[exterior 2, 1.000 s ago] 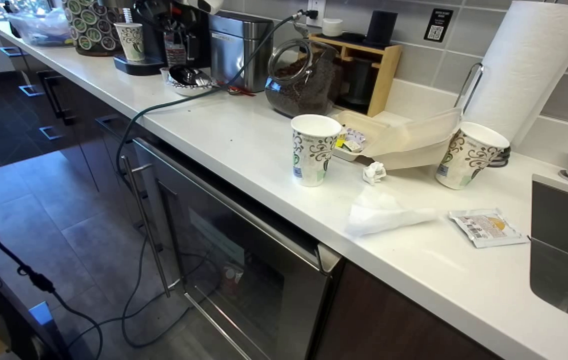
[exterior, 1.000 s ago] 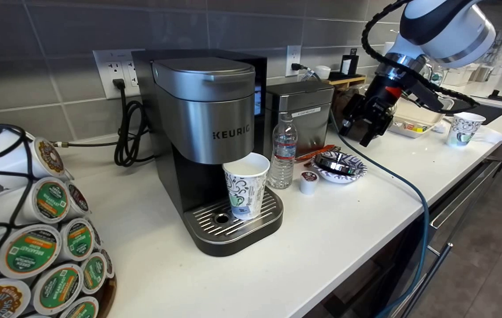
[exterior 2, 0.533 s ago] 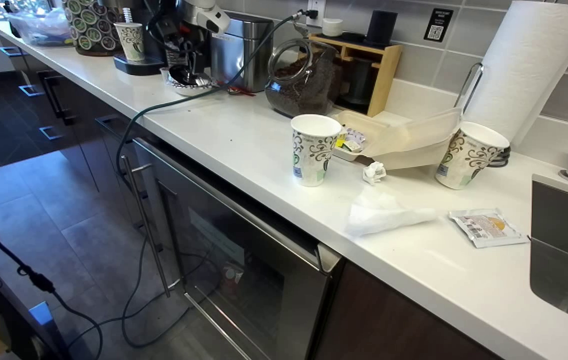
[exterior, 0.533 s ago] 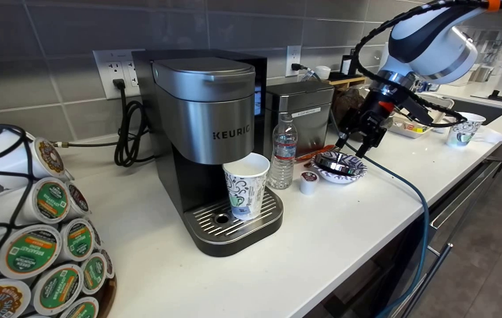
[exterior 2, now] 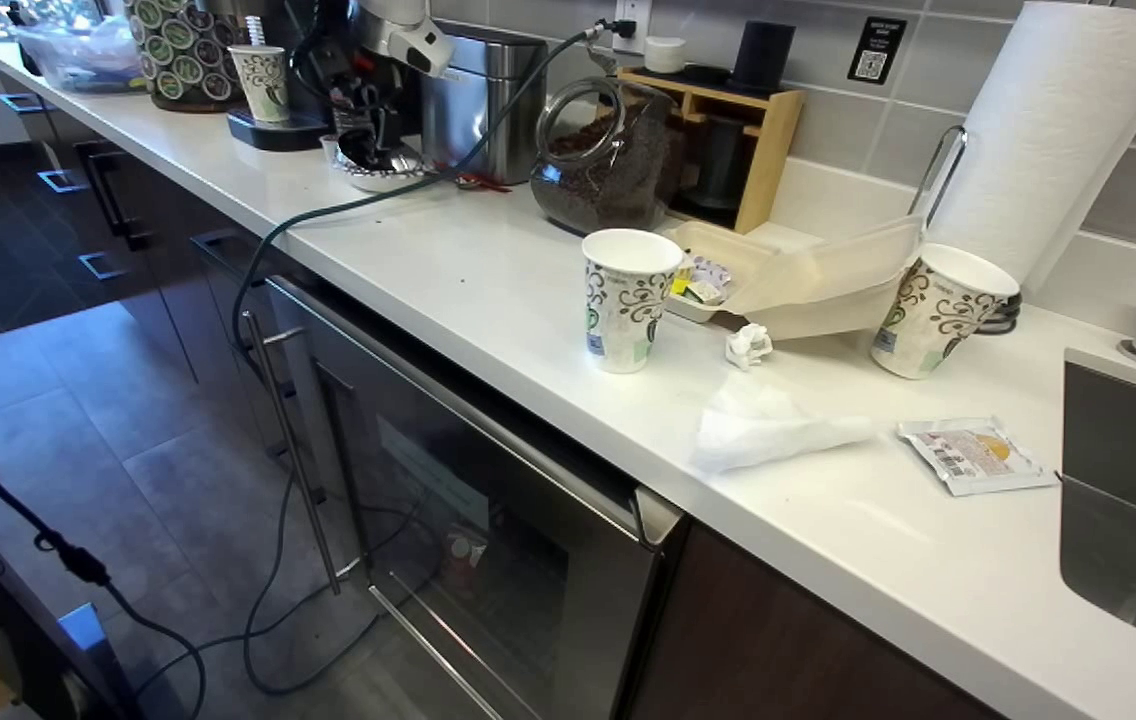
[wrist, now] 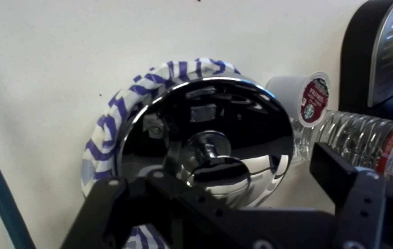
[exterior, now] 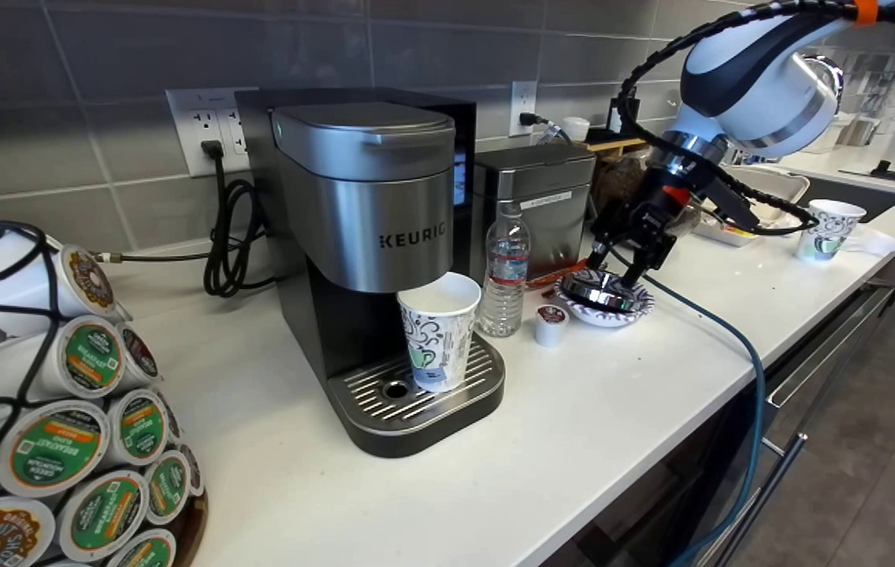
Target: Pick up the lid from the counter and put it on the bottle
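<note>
A shiny chrome lid (exterior: pixel 597 293) with a round knob rests tilted on a blue-and-white patterned bowl (exterior: pixel 613 318) on the counter. In the wrist view the lid (wrist: pixel 255 121) is large and its knob (wrist: pixel 222 173) stands between my fingers. My gripper (exterior: pixel 611 274) is open, its fingertips low over the lid on either side of the knob. It also shows in the wrist view (wrist: pixel 238 166). I cannot tell whether a finger touches the lid. The clear ribbed bottle (exterior: pixel 506 272) stands upright beside the bowl; the wrist view shows only part of it (wrist: pixel 352 135).
A small coffee pod (exterior: pixel 551 325) stands between bottle and bowl. A Keurig coffee maker (exterior: pixel 365 205) holding a patterned paper cup (exterior: pixel 440 339) and a metal canister (exterior: pixel 554 220) are close by. A teal hose (exterior: pixel 719 323) crosses the counter. A coffee-bean jar (exterior 2: pixel 593 170) stands farther along.
My gripper has come down and leftward in an exterior view, from above the counter to the lid's knob. It stays open. The lid, bowl and bottle have not visibly moved.
</note>
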You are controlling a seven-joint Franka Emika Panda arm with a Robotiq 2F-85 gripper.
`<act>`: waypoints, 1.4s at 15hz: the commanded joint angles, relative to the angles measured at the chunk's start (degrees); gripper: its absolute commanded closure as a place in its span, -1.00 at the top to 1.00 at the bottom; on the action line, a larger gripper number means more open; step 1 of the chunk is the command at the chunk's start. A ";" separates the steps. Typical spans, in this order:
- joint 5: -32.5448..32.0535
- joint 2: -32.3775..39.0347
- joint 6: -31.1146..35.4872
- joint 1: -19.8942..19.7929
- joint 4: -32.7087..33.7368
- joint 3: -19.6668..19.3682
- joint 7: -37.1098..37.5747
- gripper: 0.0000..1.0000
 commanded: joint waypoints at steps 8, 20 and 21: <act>-0.04 3.51 3.26 0.51 3.65 -0.18 2.28 0.89; -5.10 2.45 4.01 1.23 2.63 -0.91 3.50 -0.58; -5.65 1.98 4.10 1.21 2.27 -0.82 3.55 -0.58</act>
